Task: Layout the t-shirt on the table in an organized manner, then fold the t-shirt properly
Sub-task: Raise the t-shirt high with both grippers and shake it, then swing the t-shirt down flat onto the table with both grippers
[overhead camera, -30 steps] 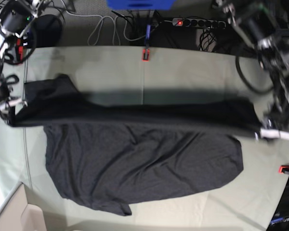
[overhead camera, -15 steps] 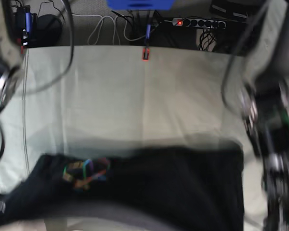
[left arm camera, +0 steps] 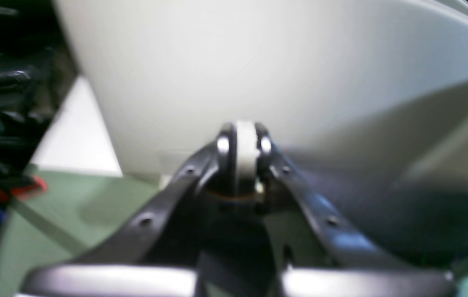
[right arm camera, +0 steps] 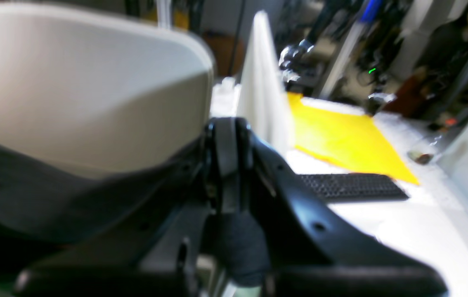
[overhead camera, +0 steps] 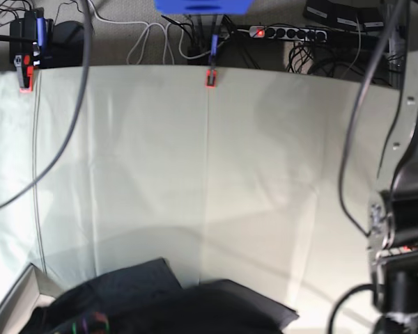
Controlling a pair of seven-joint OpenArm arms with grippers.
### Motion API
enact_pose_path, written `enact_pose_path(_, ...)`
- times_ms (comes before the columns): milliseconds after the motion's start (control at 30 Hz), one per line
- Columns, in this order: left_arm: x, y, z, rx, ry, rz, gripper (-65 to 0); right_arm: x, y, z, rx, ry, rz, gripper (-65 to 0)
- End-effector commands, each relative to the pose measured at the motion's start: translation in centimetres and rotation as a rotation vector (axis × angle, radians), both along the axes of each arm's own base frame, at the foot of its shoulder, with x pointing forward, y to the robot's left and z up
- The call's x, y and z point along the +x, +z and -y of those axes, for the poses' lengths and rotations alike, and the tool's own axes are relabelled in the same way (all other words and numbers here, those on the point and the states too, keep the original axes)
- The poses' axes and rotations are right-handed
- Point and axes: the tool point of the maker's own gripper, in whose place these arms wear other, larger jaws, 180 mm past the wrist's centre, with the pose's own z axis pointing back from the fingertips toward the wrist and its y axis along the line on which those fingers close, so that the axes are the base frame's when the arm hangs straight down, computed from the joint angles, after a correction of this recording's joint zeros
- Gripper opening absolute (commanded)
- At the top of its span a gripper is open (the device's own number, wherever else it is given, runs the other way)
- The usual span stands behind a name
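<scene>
Base view: t-shirt (overhead camera: 174, 309), dark charcoal, bunched at the near edge of the table (overhead camera: 195, 160), rainbow graphic just visible at its corner. Left gripper (left arm camera: 240, 165): jaws pressed together, dark cloth bunched just beneath them, apparently pinched. Right gripper (right arm camera: 228, 165): jaws pressed together on dark fabric trailing away to its side. Step judged: laying out, shirt lifted and not yet spread. Next move calls for carrying both held points apart and outward over the table, lowering the cloth flat. Red-orange clamp (overhead camera: 210, 78) at the far edge.
</scene>
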Motion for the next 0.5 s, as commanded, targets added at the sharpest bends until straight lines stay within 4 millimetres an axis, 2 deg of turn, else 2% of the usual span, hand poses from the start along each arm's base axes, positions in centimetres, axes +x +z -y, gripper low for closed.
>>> enact_pose_path(0,-0.9,4.4,-2.3,-0.006,0.037,0.134,-64.5,-0.9,1.9,0.5,-0.012,-0.008,0.065,-65.0)
enact_pose_path(133,-2.3,-1.4,-5.2,-0.004,0.064,0.067,-64.5,-2.9,-3.1,-0.2,-0.032,0.000,0.017,-65.0)
enact_pose_path(267,-4.1,-6.8,-7.8,-0.053,0.074,-0.016,-64.5,-4.4,-8.7,-3.6,-0.048,0.051,-0.049,-65.0)
enact_pose_path(367,-6.6,-11.5,-8.8,-0.056,0.058,-0.117,-64.5,-6.6,-13.9,-4.8,-0.018,0.052,-0.118,-65.0)
enact_pose_path(467,-9.2,-15.7,-8.9,-0.054,0.037,-0.193,-64.5,-8.3,-18.1,-6.3,0.020,0.063,-0.182,-65.0)
